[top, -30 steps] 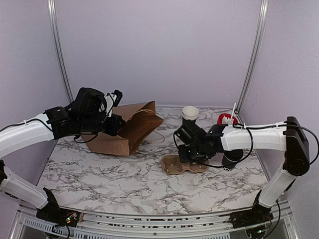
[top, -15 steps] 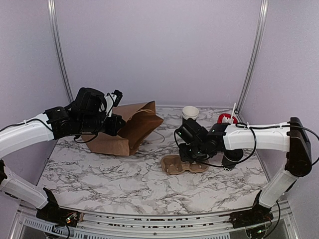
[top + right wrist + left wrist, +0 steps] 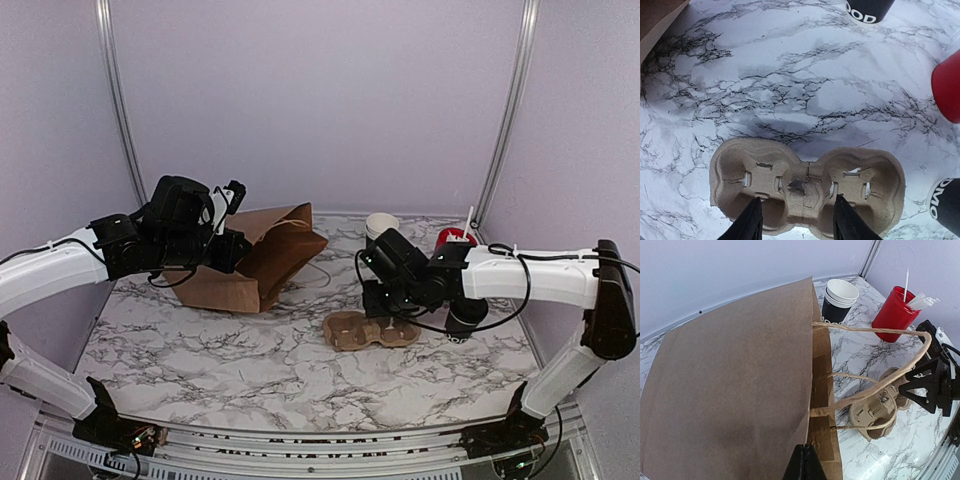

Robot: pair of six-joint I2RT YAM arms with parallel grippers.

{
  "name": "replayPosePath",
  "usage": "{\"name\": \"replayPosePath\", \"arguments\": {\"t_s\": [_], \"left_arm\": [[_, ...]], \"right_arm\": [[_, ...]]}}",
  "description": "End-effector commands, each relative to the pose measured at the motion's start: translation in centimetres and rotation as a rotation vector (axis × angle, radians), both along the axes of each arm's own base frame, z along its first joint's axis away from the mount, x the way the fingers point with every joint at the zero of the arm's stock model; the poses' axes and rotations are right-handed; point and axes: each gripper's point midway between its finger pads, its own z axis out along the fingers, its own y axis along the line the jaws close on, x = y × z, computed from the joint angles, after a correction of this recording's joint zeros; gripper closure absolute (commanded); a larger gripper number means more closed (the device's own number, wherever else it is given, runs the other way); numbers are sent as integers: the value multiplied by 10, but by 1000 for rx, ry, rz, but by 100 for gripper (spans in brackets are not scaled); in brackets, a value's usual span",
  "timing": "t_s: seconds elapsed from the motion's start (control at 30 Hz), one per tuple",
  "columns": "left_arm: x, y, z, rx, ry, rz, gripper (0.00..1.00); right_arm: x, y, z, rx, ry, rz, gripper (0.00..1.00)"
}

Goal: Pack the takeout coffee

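Marble tabletop, lilac walls. Left pincer closed by bag; right pincer spread astride carrier, coffee at 3 o'clock.

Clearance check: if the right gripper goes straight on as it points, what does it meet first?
The cardboard cup carrier: the right gripper points down at its middle bridge, jaws open. Nothing shows between; gap unclear.

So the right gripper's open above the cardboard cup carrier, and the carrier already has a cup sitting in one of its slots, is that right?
Not quite. The right gripper is open above the cardboard cup carrier, but the carrier holds no cup. The right wrist view shows both slots empty, with bare cardboard in each.
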Motion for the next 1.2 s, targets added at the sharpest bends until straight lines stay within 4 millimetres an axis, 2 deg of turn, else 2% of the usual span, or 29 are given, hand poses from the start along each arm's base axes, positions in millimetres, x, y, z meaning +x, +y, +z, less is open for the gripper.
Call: {"name": "replayPosePath", "arguments": {"t_s": [0.0, 0.07, 0.13, 0.3, 0.37, 0.53, 0.7, 1.0, 1.17], "left_arm": [[1, -3, 16, -32, -29, -6, 100], [1, -3, 16, -31, -30, -8, 100], [1, -3, 17, -33, -31, -8, 100], [0, -1, 17, -34, -34, -6, 100], [-1, 0, 17, -33, -33, -6, 100], [-1, 1, 17, -34, -35, -3, 100], [0, -1, 18, -34, -34, -6, 100], [1, -2, 17, -31, -32, -5, 100], [1, -2, 18, -32, -33, -7, 100]], "right_arm": [[-1, 10, -3, -4, 17, 23, 49], [-4, 12, -17, -14, 49, 28, 42], [-4, 15, -29, -16, 73, 38, 38], [-6, 17, -60, -33, 133, 48, 38], [-5, 14, -70, -61, 145, 40, 41], [-5, 9, -82, -100, 159, 22, 43], [-5, 8, -83, -109, 158, 20, 47], [0, 6, -42, -107, 84, 10, 38], [-4, 2, -45, -120, 92, 6, 34]]}}
